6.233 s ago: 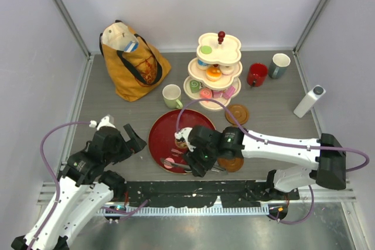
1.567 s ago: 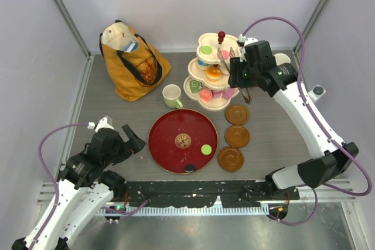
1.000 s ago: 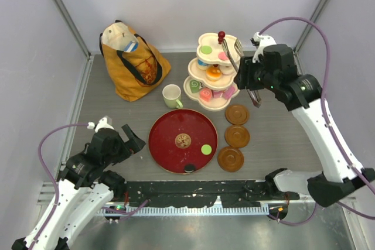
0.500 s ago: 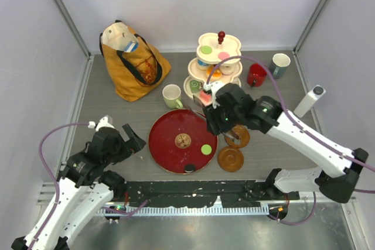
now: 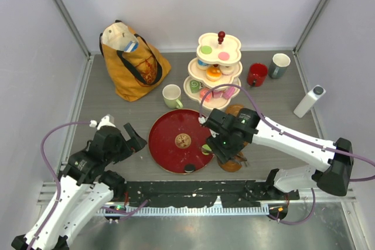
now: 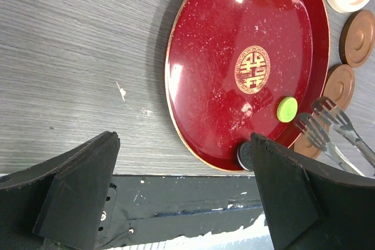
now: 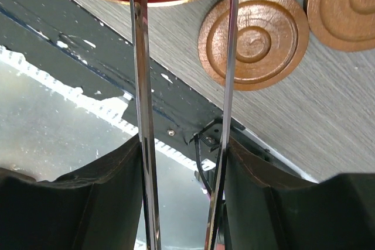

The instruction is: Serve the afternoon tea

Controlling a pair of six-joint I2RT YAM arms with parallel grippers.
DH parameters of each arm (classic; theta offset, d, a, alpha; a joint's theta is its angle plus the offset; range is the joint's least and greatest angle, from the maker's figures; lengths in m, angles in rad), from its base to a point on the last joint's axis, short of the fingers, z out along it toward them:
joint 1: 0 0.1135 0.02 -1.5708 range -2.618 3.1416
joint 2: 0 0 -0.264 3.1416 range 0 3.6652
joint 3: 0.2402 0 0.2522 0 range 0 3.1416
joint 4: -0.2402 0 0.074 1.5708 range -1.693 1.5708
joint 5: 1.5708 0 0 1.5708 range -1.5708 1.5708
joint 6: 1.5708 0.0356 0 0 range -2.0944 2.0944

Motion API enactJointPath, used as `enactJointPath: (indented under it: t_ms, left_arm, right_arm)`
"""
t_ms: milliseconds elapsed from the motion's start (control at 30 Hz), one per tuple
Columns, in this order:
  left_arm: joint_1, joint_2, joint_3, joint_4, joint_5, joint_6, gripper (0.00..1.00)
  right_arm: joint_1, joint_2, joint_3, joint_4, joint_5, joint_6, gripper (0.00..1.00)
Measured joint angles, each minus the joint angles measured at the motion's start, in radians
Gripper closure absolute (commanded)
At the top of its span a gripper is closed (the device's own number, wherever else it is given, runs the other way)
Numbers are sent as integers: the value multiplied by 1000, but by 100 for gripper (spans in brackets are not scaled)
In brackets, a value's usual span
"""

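The right arm has swung back down from the tiered stand [image 5: 234, 43], and its gripper [image 5: 217, 145], clenched on the handles of the metal tongs [image 6: 328, 130], now hangs over the right rim of the red tray [image 6: 222, 39]. The tong tips are apart with nothing between them. A pink pastry [image 5: 224, 56] lies on the top tier beside a green pastry [image 5: 205, 50], so that delivery looks done (two left, I'd say). The green macaron [image 6: 287, 109] sits near the tray's right rim and a dark pastry [image 6: 244, 155] hard against its near rim. The left gripper [image 5: 132, 137] stays spread and empty off the tray's left side. Room is tight on the right, where wooden coasters [image 7: 253, 38] lie just beside the rim and the near edge of the desk [image 5: 117, 115] is close. The red mug [image 5: 256, 74], grey-blue mug [image 5: 280, 64] and pale green mug [image 5: 171, 95] wait at the back by the stand.
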Motion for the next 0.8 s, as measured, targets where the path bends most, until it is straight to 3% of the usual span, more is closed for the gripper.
enactJointPath:
  t_ms: [800]
  left_arm:
    - [0, 10, -4, 6, 0, 20, 0]
  right_arm:
    - [26, 133, -24, -14, 44, -14, 42]
